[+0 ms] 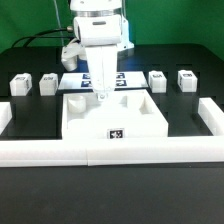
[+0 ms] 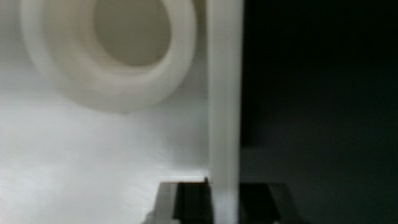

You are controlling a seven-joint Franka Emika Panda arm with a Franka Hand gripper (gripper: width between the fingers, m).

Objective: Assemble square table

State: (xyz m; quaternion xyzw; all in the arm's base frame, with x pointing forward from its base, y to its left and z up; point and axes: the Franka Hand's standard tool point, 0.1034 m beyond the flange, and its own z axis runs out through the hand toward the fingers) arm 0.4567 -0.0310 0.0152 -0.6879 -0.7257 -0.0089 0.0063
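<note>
The white square table top (image 1: pixel 110 116) lies in the middle of the black table, with a small tag (image 1: pixel 117 131) on its front face. My gripper (image 1: pixel 100 94) reaches down onto its far edge. In the wrist view the slab's thin white edge (image 2: pixel 222 110) runs between my two dark fingers (image 2: pixel 187 203), which press on both sides of it. A round corner socket (image 2: pixel 111 45) shows beside the edge. Two legs (image 1: pixel 20 84) (image 1: pixel 47 83) stand at the exterior view's left and two (image 1: pixel 157 79) (image 1: pixel 185 79) at its right.
The marker board (image 1: pixel 122 80) lies behind the table top, under the arm. Long white border rails run along the front (image 1: pixel 110 152), the exterior view's left (image 1: pixel 6 117) and its right (image 1: pixel 210 113). Cables hang at the back left.
</note>
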